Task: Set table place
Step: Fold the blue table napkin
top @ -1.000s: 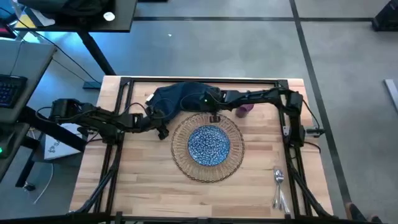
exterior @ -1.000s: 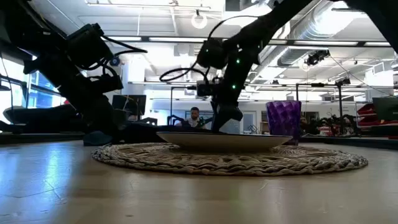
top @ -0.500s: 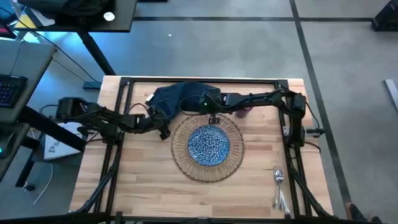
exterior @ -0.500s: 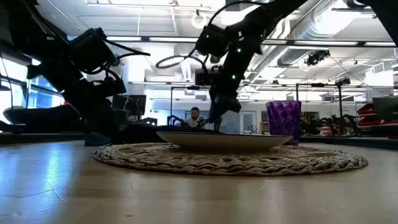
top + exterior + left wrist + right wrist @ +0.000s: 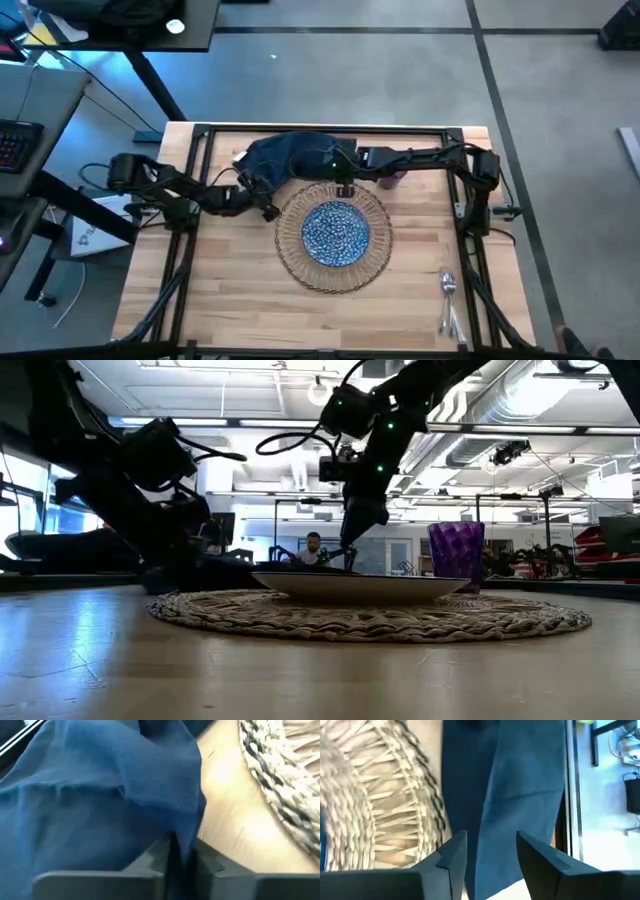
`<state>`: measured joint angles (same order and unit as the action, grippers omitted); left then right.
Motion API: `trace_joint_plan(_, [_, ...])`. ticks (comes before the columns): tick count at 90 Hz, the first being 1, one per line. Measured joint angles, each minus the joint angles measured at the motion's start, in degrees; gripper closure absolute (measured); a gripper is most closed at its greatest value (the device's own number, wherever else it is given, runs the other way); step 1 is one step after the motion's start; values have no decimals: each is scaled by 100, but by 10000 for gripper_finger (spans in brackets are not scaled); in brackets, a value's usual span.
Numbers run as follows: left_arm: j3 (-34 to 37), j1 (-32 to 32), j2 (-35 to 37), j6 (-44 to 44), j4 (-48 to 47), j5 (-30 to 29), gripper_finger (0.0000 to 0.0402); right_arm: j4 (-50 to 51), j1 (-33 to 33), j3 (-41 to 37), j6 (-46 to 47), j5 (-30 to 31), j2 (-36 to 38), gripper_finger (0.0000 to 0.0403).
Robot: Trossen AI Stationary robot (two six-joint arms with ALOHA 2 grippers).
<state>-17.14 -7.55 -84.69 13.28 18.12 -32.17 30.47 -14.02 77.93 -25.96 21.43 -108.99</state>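
Observation:
A dark navy napkin [image 5: 285,155] lies crumpled on the table [image 5: 230,300] at the far middle. Just nearer stands the round wicker mat [image 5: 292,262] with the blue speckled plate [image 5: 336,230] on it. My left gripper [image 5: 266,208] is at the napkin's near left part, shut on the cloth [image 5: 90,810]. My right gripper [image 5: 345,188] hangs open over the mat's far rim and the napkin's near edge [image 5: 520,780]. The purple cup [image 5: 456,550] stands upright right of the napkin, partly under my right arm. My left gripper pinches a fold at the napkin's near edge [image 5: 186,837] between its two fingers, coming low from the table's left. How many layers it has, I cannot tell. The rest of the napkin lies slack on the table.
Silver cutlery [image 5: 448,300] lies near the table's right front corner. A black rail frame [image 5: 200,150] runs along the table's far and side edges. Bare wood shows left and right of the mat.
My right gripper has risen above the mat's far rim, staying open. My left arm has reached a little farther toward the table's right, its gripper staying at the napkin.

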Motion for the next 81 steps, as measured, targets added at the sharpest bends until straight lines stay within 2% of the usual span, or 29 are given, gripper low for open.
trace_joint_plan(14, [8,2,633,15,-794,-80,400,547,-237,0,-252,220,0,261])
trace_joint_plan(30, [7,2,1532,-38,-1681,-161,401,623,-554,0,-309,-184,-100,261])
trace_joint_plan(42, [6,2,2249,-47,-2316,-159,401,655,-662,0,-323,-730,-127,261])
trace_joint_plan(55, [-8,2,2973,-222,-2735,-159,401,696,-662,0,-301,-669,-127,261])
trace_joint_plan(81, [-870,2,3715,-997,-3740,-101,401,733,-660,-269,-254,-736,-162,261])
